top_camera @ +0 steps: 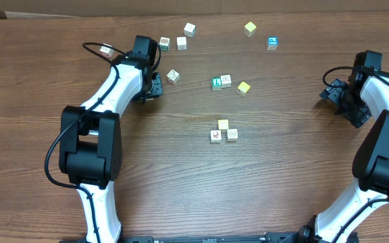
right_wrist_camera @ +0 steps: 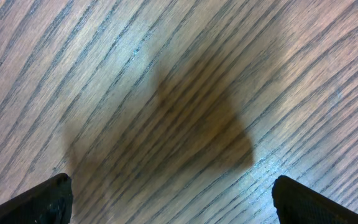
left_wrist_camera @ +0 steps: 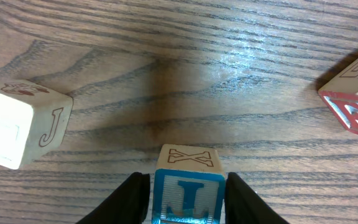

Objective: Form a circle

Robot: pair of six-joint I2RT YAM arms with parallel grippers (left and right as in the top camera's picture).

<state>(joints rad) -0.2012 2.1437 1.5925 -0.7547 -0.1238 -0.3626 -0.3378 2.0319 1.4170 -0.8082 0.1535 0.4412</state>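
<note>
Cubes of the circle lie just below the middle of the overhead frame: one pale yellow cube above two white picture cubes, all three close together. Loose cubes are scattered across the upper part of the tabletop, well apart from the cluster. At upper left, the left gripper straddles a blue letter cube. In the left wrist view a white J cube lies at left and a red-lettered cube at right. The right gripper, at the far right, is spread wide above the wood.

Bare table lies open round the circle; loose cubes stand scattered beyond its far side.
</note>
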